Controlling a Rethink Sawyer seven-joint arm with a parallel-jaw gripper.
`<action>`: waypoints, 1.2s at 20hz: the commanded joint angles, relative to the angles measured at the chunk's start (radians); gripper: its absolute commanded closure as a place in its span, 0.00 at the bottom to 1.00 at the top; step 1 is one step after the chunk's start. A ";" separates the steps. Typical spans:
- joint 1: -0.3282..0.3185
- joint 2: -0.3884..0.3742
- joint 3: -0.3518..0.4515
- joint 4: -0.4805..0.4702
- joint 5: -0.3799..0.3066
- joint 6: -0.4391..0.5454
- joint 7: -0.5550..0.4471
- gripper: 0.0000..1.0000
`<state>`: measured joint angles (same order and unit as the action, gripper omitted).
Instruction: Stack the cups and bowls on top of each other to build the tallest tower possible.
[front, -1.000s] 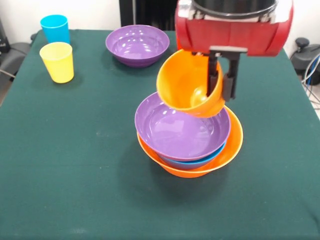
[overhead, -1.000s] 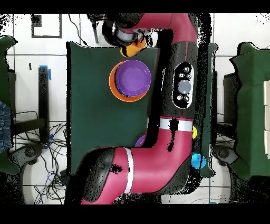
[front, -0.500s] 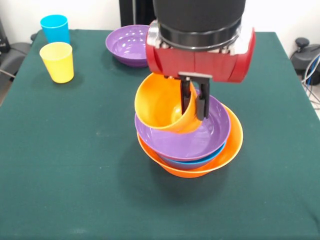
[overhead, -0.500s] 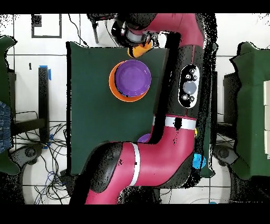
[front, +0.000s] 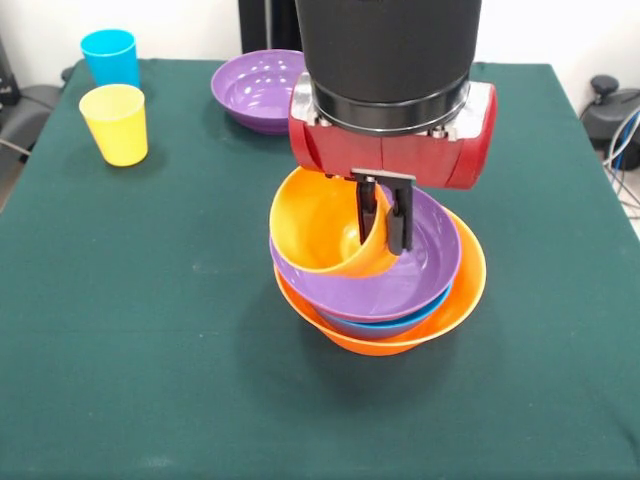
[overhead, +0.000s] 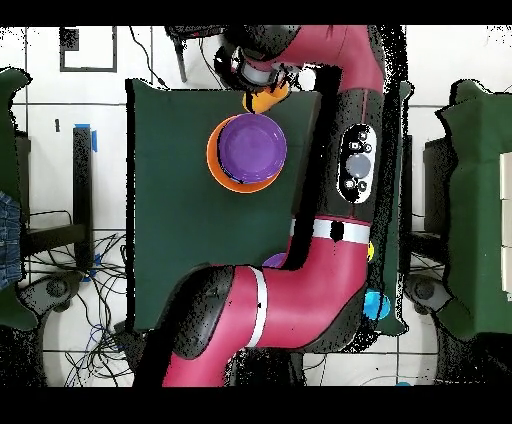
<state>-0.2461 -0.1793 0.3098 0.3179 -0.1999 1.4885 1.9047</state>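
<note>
At table centre, gripper (front: 384, 215) clamps rim of small orange bowl (front: 325, 228), tilted above purple bowl (front: 395, 275) atop tower (front: 380, 290); blue bowl mostly hidden, large orange bowl (front: 465, 290) at base. Arm hides part of second purple bowl (front: 250, 90). Green cloth table (front: 150, 330). Front view alone shows yellow cup (front: 115, 123) and light blue cup (front: 110, 55) clearly; overhead shows cables on floor (overhead: 60, 290).

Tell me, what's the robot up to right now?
Gripper shut on small orange bowl, holding it tilted over the tower. Tower so far: orange base, blue, purple on top. Spare purple bowl and two cups stand apart, nothing blocking.
</note>
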 joint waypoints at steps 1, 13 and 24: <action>0.026 0.010 0.028 0.005 -0.044 0.030 0.072 1.00; 0.037 0.026 0.030 -0.024 -0.058 0.048 0.067 1.00; 0.033 0.034 0.035 -0.021 -0.042 0.061 0.070 1.00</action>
<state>-0.2254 -0.1549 0.3089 0.2666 -0.2018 1.4888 1.9047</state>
